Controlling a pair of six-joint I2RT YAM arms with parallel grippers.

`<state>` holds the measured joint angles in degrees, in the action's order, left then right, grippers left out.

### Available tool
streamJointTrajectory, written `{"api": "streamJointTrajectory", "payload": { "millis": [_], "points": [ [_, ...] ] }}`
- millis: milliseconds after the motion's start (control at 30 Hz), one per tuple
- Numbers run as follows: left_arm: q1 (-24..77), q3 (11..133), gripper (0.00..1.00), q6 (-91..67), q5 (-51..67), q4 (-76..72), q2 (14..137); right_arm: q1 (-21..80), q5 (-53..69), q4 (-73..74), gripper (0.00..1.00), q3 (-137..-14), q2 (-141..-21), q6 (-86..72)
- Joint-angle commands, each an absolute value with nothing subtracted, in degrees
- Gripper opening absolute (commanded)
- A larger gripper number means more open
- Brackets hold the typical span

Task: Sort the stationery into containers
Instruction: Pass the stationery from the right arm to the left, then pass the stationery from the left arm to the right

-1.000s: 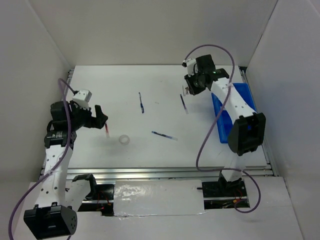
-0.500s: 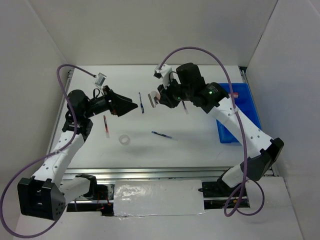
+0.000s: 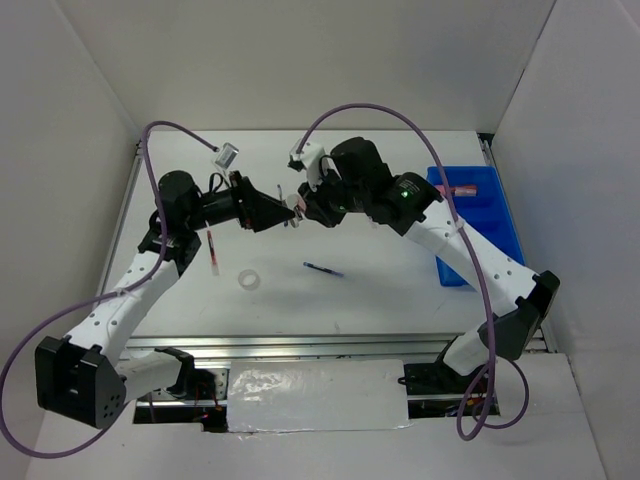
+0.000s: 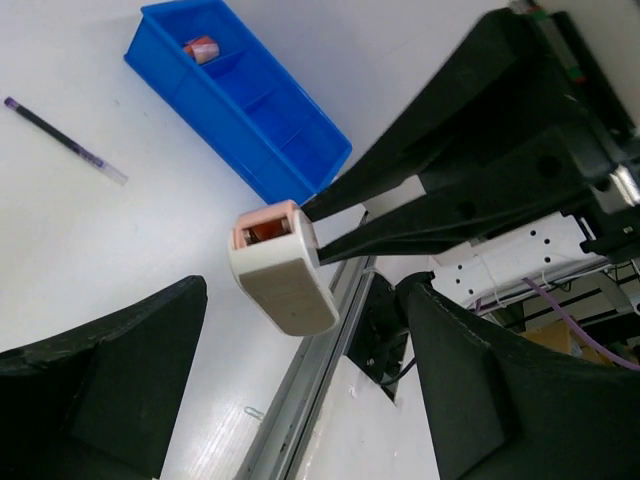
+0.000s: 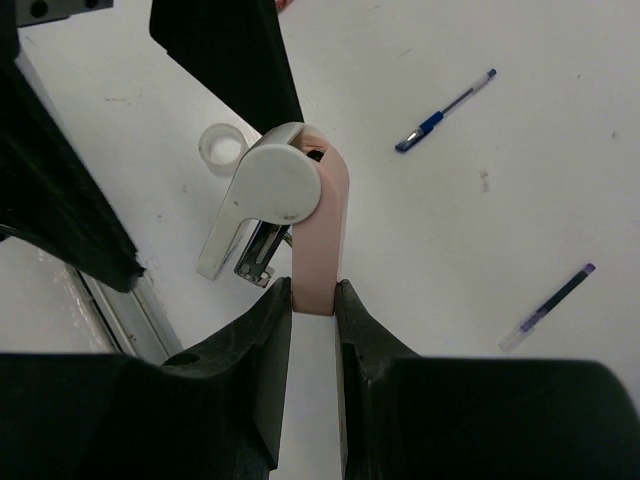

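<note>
- The arms are brought together over the middle of the table (image 3: 380, 300). A second ago they were well apart, the left one at the left edge and the right one by the bin (image 3: 492, 205) at the far right.
- A stapler (image 5: 285, 200), white above and pink below, is clamped by its pink base in the right gripper (image 5: 312, 295), which is closed firmly on it.
- The left gripper (image 4: 302, 292) is spread wide, and its fingers (image 4: 100, 380) are set on either side of the stapler without touching it.
- A handover from right to left is judged to be in hand, with the left jaws not yet closed.
- The stapler has been carried away from the bin, so a place on the left is probably meant for it. No second container is seen.
- A pink marker (image 3: 462, 190) is seen lying in the far end of the bin.
- Much is left to sort: a red pen (image 3: 213, 250), a tape ring (image 3: 248, 280) and a dark pen (image 3: 323, 269) lie loose on the near side of the grippers. A blue pen (image 5: 445, 110) is seen on the table in the right wrist view.
</note>
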<state>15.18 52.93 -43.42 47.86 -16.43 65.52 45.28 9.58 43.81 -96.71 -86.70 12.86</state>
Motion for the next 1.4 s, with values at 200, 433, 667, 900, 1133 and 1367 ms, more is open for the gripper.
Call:
{"api": "streamJointTrajectory", "payload": {
  "millis": [200, 433, 667, 900, 1133, 1367],
  "points": [
    [17.2, 57.2, 0.83, -39.8, 43.6, -12.6, 67.6, 47.5, 8.0, 42.2, 0.00, -99.7, -85.1, 12.7],
    [17.3, 55.6, 0.42, -41.1, 46.1, -15.5, 67.2, 47.8, 8.6, 42.1, 0.14, -99.0, -83.9, 12.9],
    [16.1, 53.8, 0.04, -39.6, 50.6, -15.6, 65.7, 45.9, 15.4, 43.5, 0.58, -98.6, -81.1, 13.4],
    [13.7, 45.7, 0.00, -42.4, 58.5, -30.1, 60.2, 35.5, 35.7, 50.6, 0.65, -103.5, -80.0, 13.5],
    [16.6, 42.5, 0.00, -44.7, 64.9, -40.6, 59.7, 31.5, 55.1, 58.4, 0.72, -108.2, -86.2, 14.1],
    [18.1, 42.4, 0.00, -46.9, 64.7, -44.7, 59.1, 36.7, 56.6, 61.0, 0.81, -105.7, -87.2, 17.4]
  ]
}}
